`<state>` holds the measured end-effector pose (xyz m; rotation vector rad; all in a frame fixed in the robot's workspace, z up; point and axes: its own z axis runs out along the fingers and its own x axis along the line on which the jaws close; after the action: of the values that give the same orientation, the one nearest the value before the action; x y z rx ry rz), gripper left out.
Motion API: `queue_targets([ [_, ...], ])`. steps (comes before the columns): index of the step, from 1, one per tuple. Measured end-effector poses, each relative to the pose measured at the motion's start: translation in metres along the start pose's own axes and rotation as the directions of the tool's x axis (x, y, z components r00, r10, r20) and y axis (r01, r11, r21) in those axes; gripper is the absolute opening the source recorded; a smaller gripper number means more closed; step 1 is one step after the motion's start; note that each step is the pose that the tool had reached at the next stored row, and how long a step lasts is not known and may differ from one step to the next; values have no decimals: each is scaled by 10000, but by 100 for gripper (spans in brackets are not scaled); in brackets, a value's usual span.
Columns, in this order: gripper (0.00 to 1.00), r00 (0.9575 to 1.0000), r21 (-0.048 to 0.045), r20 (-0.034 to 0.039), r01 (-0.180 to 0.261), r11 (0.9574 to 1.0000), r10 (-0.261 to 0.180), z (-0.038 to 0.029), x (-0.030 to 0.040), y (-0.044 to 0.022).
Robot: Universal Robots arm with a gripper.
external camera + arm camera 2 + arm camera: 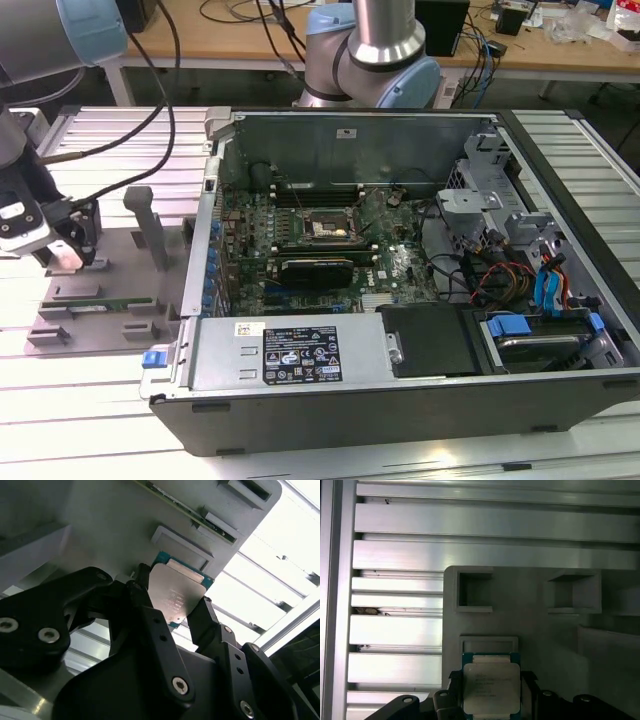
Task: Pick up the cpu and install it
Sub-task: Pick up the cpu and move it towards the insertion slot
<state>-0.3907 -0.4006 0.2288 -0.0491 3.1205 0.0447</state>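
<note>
So the gripper (172, 604) has its two black fingers (150, 620) closed in on opposite edges of the cpu (175, 591). They're only as far apart as the chip is wide, and the silver lid faces the camera. In both wrist views the chip sits pinched between the tips, in front of the grey fixture tray (540, 630), just beside a shallow square recess (488, 644).

The first wrist view looks straight down on it. There the cpu (491, 686) shows its teal rim, with two deeper square pockets (475, 591) further along the tray and the slatted aluminium table (470, 525) behind.

The exterior view gives the bigger layout. The gripper (68, 258) hangs over that tray at the exterior view's left, well apart from the open computer case (400, 400). Inside it the motherboard socket (325, 228) sits with nothing in it. I can't really make out the chip itself from there.
</note>
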Motion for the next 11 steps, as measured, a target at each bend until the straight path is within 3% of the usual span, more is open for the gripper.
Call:
queue_targets([
  [4,55,10000,1,1,0,10000,0,-78,-2,2],
  [11,55,10000,5,0,1,10000,-1,-129,-3,4],
])
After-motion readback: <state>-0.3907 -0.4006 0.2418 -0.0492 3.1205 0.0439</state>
